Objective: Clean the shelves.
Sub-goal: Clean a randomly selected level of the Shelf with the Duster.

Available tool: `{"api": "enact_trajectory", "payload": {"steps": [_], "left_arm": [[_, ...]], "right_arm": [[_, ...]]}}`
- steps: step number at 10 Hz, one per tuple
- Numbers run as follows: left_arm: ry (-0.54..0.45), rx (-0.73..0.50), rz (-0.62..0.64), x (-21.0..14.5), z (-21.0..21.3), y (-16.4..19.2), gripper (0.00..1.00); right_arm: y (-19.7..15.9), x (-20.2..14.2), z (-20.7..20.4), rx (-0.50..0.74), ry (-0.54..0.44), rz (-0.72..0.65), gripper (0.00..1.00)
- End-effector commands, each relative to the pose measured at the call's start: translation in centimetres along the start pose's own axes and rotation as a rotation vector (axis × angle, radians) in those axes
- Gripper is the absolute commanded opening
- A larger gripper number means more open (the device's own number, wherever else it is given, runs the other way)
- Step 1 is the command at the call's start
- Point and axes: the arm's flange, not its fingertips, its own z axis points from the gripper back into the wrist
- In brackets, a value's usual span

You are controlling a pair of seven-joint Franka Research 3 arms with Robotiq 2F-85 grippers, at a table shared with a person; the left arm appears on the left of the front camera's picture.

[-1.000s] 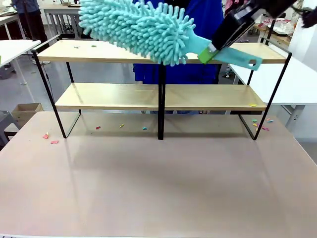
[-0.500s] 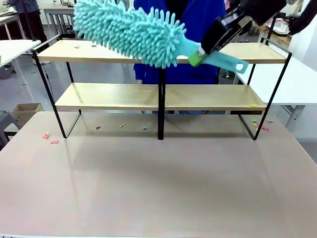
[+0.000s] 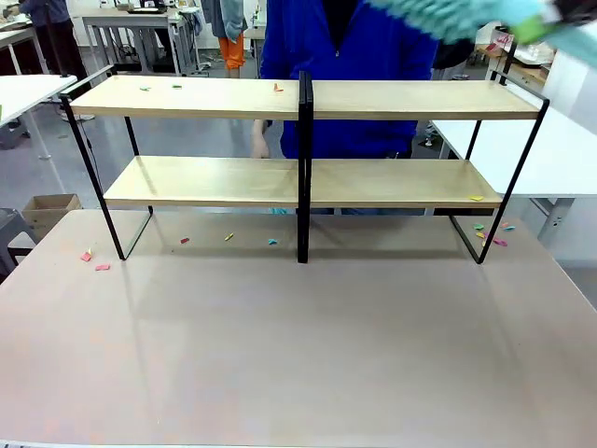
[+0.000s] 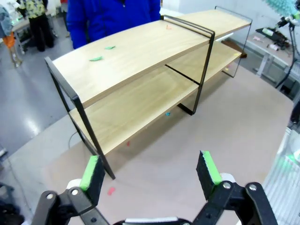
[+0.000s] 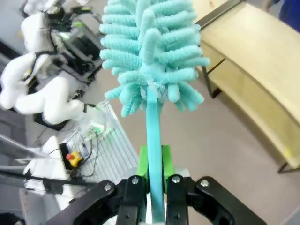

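The shelves stand at the far side of the table, two light-wood boards on a black frame with a central post. Small coloured scraps lie on the top board, and one lies on the lower board. My right gripper is shut on the handle of a teal fluffy duster. In the front view the duster is a blur in the top right corner, above the shelves. My left gripper hangs open and holds nothing, off the left end of the shelves.
A person in a blue top stands behind the shelves. Coloured scraps lie on the table at the left, under the shelves and at the right. A white table adjoins on the right.
The duster has swung from over the left and middle of the top board up and to the right, into the top right corner. The shelves have not moved.
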Motion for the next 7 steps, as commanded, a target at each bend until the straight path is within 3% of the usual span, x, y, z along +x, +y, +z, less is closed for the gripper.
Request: {"api": "enact_trajectory", "payload": {"steps": [1, 3, 5, 7], "left_arm": [[-0.008, -0.01, -0.007, -0.1, -0.1, 0.1, 1.0], [-0.008, -0.01, -0.007, -0.1, -0.1, 0.1, 1.0], [-0.008, -0.01, -0.007, -0.1, -0.1, 0.1, 1.0], [-0.008, -0.01, -0.007, -0.1, -0.1, 0.1, 1.0]], "right_arm": [[-0.8, -3.4, 6.0, 0.091, -0.023, 0.008, 0.12], [-2.8, -7.8, 10.4, 0.002, -0.011, -0.095, 0.12], [-5.1, -13.7, 15.1, -0.102, -0.194, -0.285, 0.12], [-5.8, -19.5, 17.6, -0.132, -0.366, -0.368, 0.12]]}}
